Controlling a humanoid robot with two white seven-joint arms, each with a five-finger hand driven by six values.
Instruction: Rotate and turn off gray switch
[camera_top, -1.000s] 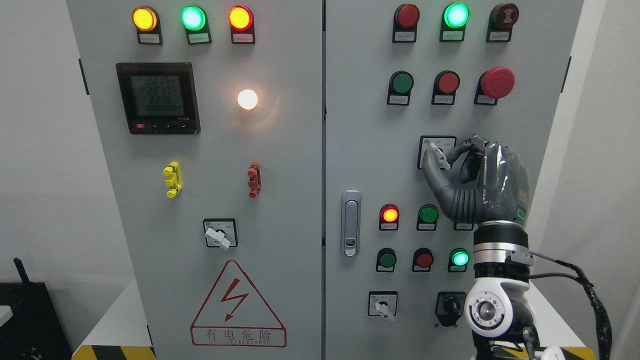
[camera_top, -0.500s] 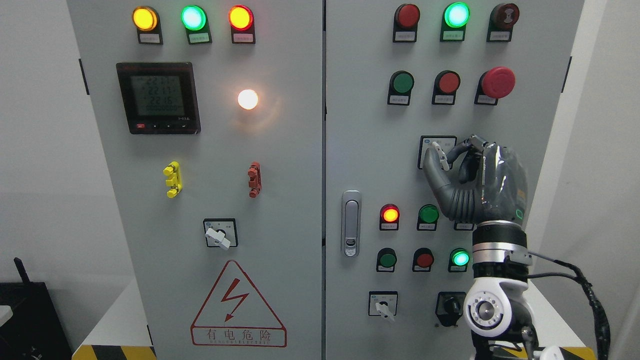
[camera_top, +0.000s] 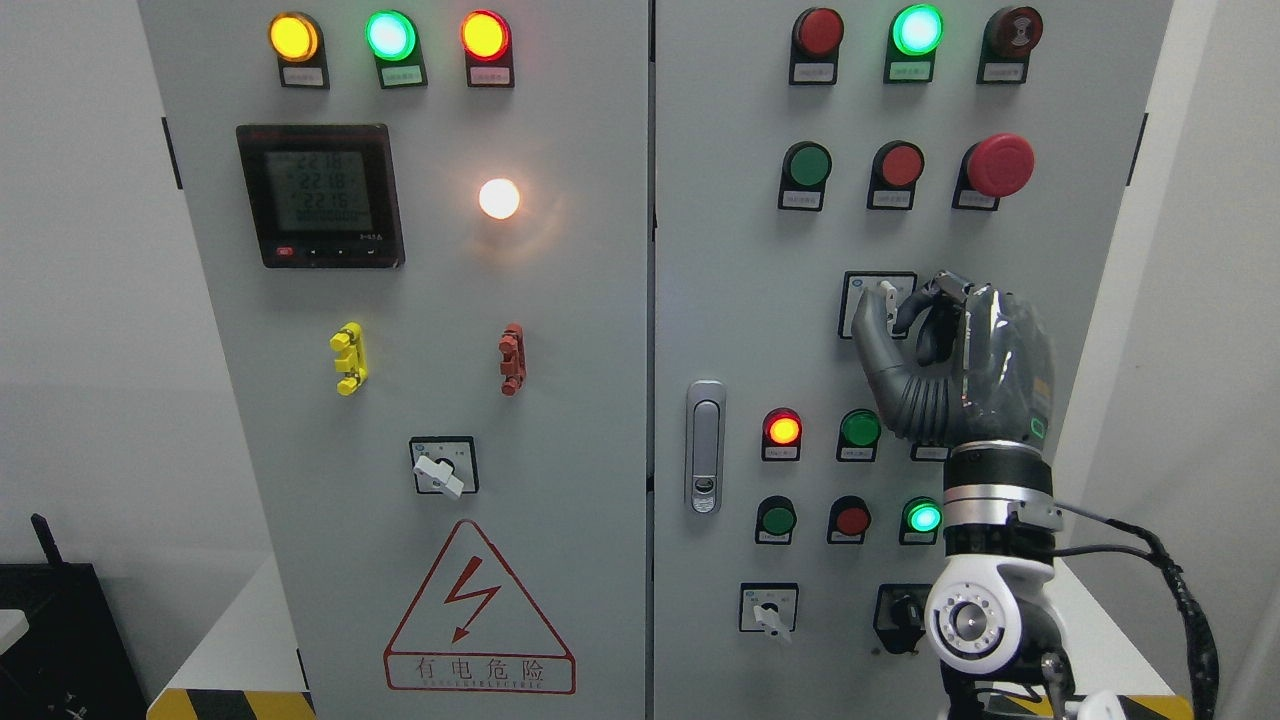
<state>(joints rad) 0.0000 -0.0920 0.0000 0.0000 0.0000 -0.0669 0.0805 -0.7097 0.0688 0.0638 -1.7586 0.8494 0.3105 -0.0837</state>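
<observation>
1. One robot hand is in play: the dark grey right hand (camera_top: 950, 355) comes up from the lower right on a silver and white wrist, raised in front of the right door of the pale grey electrical cabinet (camera_top: 720, 300).
2. It's at the small gray rotary switch with a white lever on a square black-framed plate (camera_top: 886, 296), which sits mid-height on the right door, below the row of 3 round push buttons and above the lit red indicator lamp (camera_top: 783, 430).
3. Fingers are curled in and pinched on that switch's lever. The thumb (camera_top: 868, 325) presses from the left side, and the index fingertip (camera_top: 908, 308) closes in from the right, so the white lever pokes up between them, standing close to upright.
4. Other fingers are folded behind the index and hide the right part of the plate.
5. Well below, a second white-lever switch (camera_top: 768, 610) sits near the door's bottom edge with a black knob switch (camera_top: 900, 612) just beside it, partly behind the wrist.
6. Over on the left door there's a black digital meter (camera_top: 320, 195), a glowing white lamp (camera_top: 498, 198) and another white-lever switch (camera_top: 443, 470), all well apart from the hand.
7. Left arm doesn't show anywhere.
</observation>
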